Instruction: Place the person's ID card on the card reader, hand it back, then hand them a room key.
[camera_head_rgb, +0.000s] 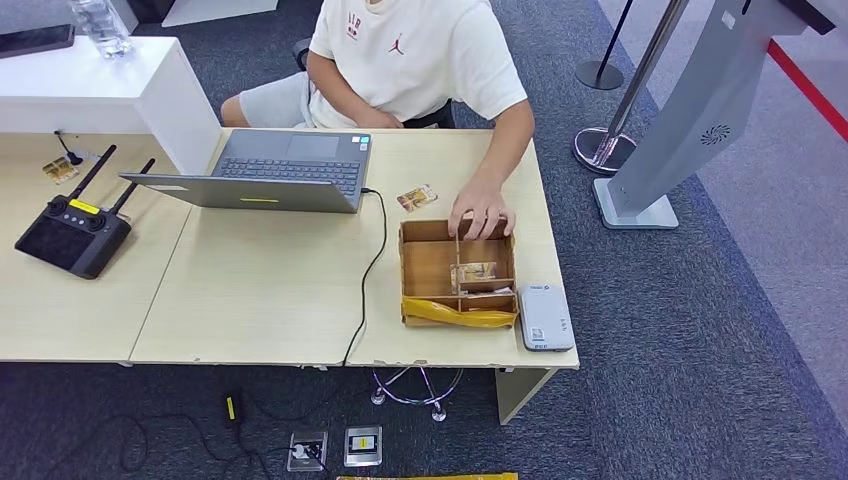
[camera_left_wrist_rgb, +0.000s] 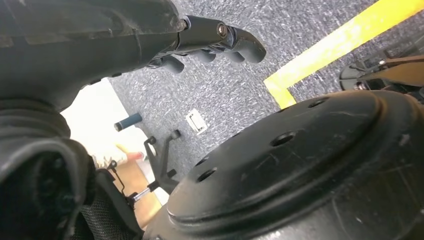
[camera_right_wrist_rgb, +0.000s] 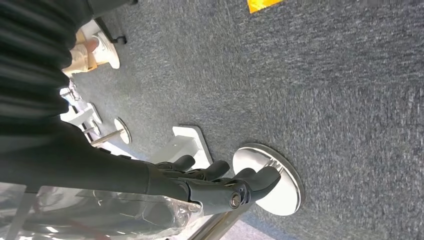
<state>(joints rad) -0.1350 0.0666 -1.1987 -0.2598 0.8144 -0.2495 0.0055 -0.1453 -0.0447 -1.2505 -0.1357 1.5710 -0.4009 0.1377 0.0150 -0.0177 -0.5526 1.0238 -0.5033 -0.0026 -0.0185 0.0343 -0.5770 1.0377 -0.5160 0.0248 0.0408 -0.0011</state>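
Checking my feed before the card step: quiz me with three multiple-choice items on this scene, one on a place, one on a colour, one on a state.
1. Where is the white card reader?
A. On the table, beside the cardboard box, near the table's front edge
B. On the laptop
C. On the floor

2. What colour is the seated person's T-shirt?
A. Black
B. White
C. Red

3. What state is the left hand in?
A. Holding a card
B. Pressing on the reader
C. Holding nothing, fingers loosely curled above the carpet

Answers: 1 A, the head view shows the reader lying against the box's side at the table's near corner. 2 B, the shirt is white with a small red logo. 3 C, the left wrist view shows nothing between the fingers and grey carpet behind them.
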